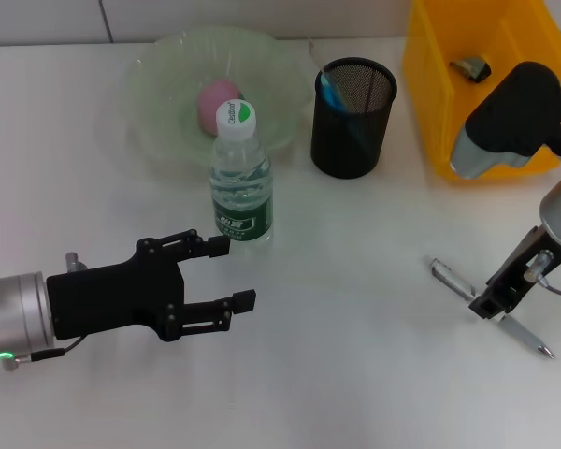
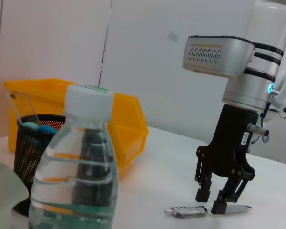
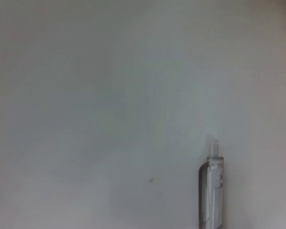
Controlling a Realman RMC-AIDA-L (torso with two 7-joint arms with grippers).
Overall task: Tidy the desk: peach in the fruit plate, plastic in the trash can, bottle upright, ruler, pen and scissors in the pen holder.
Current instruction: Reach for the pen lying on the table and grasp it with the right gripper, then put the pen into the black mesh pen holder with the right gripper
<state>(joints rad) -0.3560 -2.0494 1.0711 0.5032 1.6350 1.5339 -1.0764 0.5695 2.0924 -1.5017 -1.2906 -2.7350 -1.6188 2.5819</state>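
Head view shows the pen (image 1: 491,309), a slim silvery barrel with a clear clip end, lying flat on the white desk (image 1: 355,355) at about four o'clock from the black mesh pen holder (image 1: 352,117). Its long axis runs diagonally, clip end toward ten o'clock, tip toward four o'clock. The right gripper (image 1: 493,302) stands over its middle, fingers down at either side of the barrel, narrowly apart. The left gripper (image 1: 232,274) hovers with fingers spread wide, empty, at seven o'clock from the upright bottle (image 1: 240,178).
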